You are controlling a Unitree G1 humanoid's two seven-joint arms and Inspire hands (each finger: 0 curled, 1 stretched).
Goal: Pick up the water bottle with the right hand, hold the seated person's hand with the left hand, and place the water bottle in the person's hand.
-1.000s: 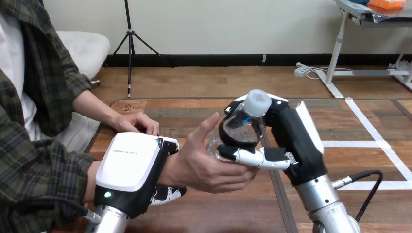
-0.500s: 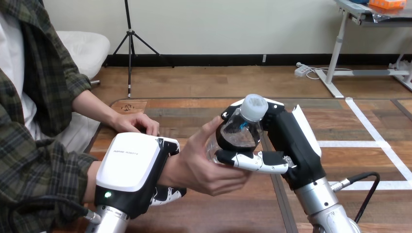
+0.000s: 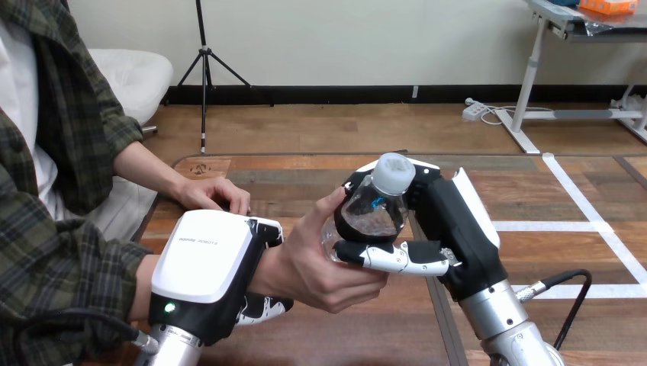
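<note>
A clear water bottle (image 3: 375,207) with a white cap stands upright in my right hand (image 3: 450,221), whose fingers and thumb curl round it. The bottle's side rests against the open palm of the person's hand (image 3: 320,255), which is raised near the middle of the table with its thumb up beside the bottle. My left hand (image 3: 210,274) wraps the wrist of that hand from the near side, fingers curled under it.
The person's other hand (image 3: 214,192) lies flat on the wooden table (image 3: 305,179) at the far left. The table's right half, marked with white tape lines (image 3: 587,213), is bare wood.
My right hand has carried the bottle slightly left and down, deeper into the person's palm. The person's fingers have closed a little under it. My left hand has stayed put.
</note>
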